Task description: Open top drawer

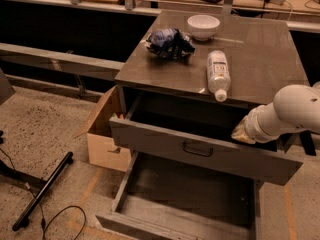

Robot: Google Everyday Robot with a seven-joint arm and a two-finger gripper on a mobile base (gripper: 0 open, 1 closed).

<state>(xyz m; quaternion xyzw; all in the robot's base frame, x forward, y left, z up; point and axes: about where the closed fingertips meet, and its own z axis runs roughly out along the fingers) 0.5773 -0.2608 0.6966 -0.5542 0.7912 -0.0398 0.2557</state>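
The top drawer (165, 143) is a wide grey metal drawer with a small black curved handle (197, 149) at the centre of its front. It stands pulled out from the cabinet, and its dark inside shows. My gripper (241, 133) is at the end of the white arm (292, 111) that reaches in from the right. It sits over the right part of the open drawer, just behind the front panel and to the right of the handle. Its tip shows against the dark inside.
On the cabinet top (260, 49) are a white bowl (203, 26), a crumpled blue bag (169, 41) and a plastic bottle (218, 74) on its side. A lower drawer (185, 199) is also pulled out. A cardboard box (102, 139) stands at the left, and a black bar (42, 191) and cable lie on the floor.
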